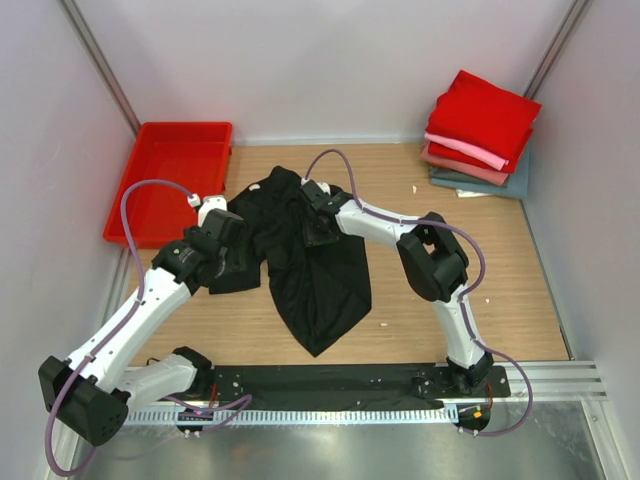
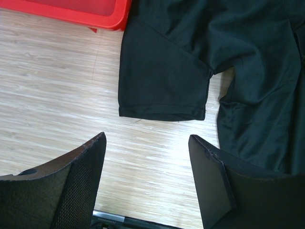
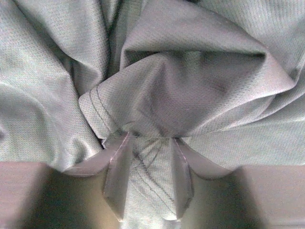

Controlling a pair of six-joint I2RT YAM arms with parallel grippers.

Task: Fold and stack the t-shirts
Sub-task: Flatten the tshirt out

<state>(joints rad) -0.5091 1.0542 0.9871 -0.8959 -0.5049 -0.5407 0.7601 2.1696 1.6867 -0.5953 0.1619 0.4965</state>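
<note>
The black t-shirt (image 1: 312, 275) lies crumpled on the middle of the table. My left gripper (image 1: 228, 235) is open and empty well above the wood. In the left wrist view (image 2: 147, 143) it hovers just short of the hem of the shirt's left sleeve (image 2: 162, 81). My right gripper (image 1: 320, 225) presses into the shirt's upper middle. In the right wrist view (image 3: 148, 140) it is closing on a bunched fold of the cloth (image 3: 190, 71). A stack of folded t-shirts stands at the back right: bright red (image 1: 487, 115) on top, then pink (image 1: 462, 149), dusty-rose (image 1: 465, 166) and grey-teal (image 1: 500, 184).
A red plastic tray (image 1: 185, 127) sits at the back left, its corner close to the sleeve (image 2: 102, 16). White walls close in both sides and the back. A black base rail (image 1: 330, 380) runs along the near edge.
</note>
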